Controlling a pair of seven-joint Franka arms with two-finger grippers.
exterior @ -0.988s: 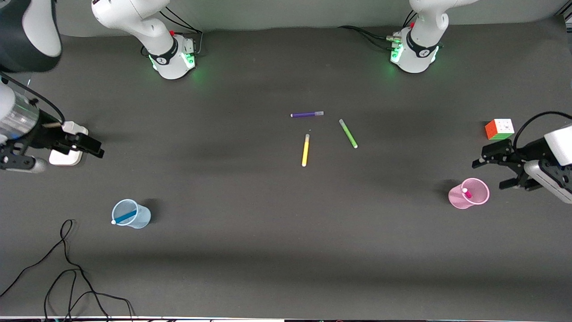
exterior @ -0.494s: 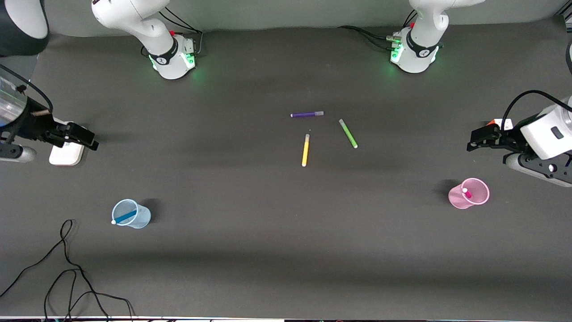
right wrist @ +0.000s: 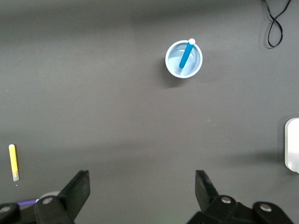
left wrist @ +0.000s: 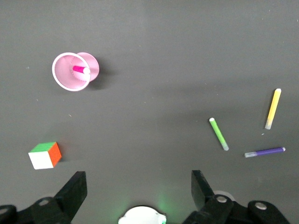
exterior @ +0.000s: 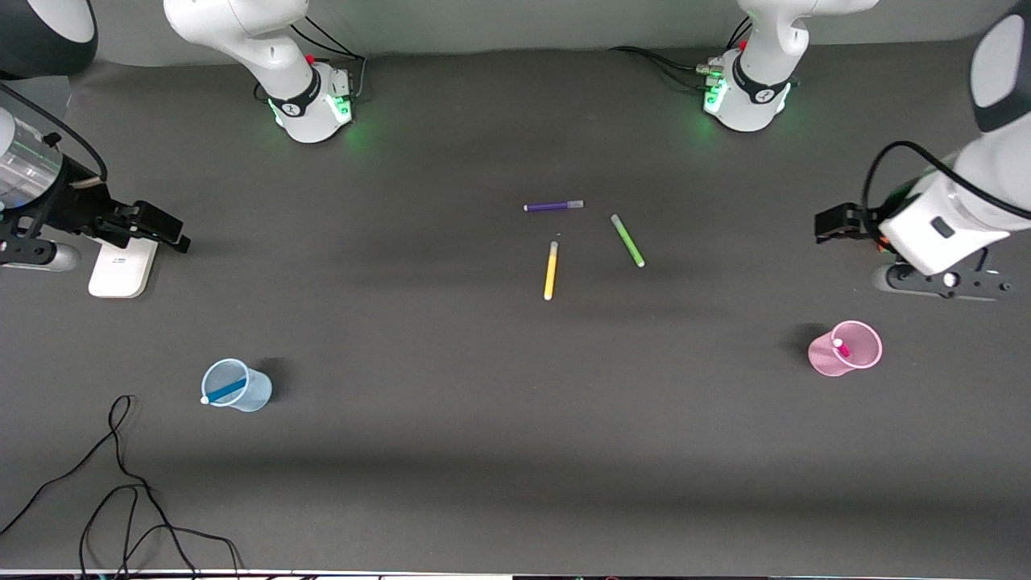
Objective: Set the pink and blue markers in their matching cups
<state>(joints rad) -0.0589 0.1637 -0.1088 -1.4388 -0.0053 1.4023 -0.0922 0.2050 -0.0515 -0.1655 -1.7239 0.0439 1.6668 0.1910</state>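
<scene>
In the front view, the pale blue cup (exterior: 237, 386) stands on the dark counter (exterior: 483, 419) toward the right arm's end, with the blue marker (exterior: 225, 391) leaning inside it, white tip at the rim. The pink cup (exterior: 846, 348) stands toward the left arm's end, holding the pink marker (exterior: 841, 348). Each cup lies nearer the front camera than the end effector at its end of the counter. The right end effector (exterior: 165, 229) hangs in the air over the edge of a white flat device (exterior: 121, 270), well apart from the blue cup and holding nothing. The left end effector (exterior: 838, 221) hangs over the counter well apart from the pink cup, its arm covering what lies under it. Mid-counter lie a purple pen (exterior: 553, 206), a green pen (exterior: 627, 240) and a yellow pen (exterior: 551, 271), apart from one another. A black cable (exterior: 121, 483) loops at the near edge.

In the left wrist view, the left end effector (left wrist: 138, 191) has its fingers (left wrist: 74, 186) spread wide, nothing between them. The pink cup (left wrist: 74, 71) with the pink marker (left wrist: 81, 70) sits well clear of them; a colour cube (left wrist: 45, 155) lies nearer to one finger. The green pen (left wrist: 218, 134), yellow pen (left wrist: 273, 108) and purple pen (left wrist: 265, 152) show off to one side.

In the right wrist view, the right end effector (right wrist: 142, 191) is likewise spread and empty. The blue cup (right wrist: 184, 59) with the blue marker (right wrist: 187, 54) stands well apart from its fingers (right wrist: 79, 186). The yellow pen (right wrist: 13, 162), the cable (right wrist: 275, 23) and the white device (right wrist: 292, 151) sit at the edges.
</scene>
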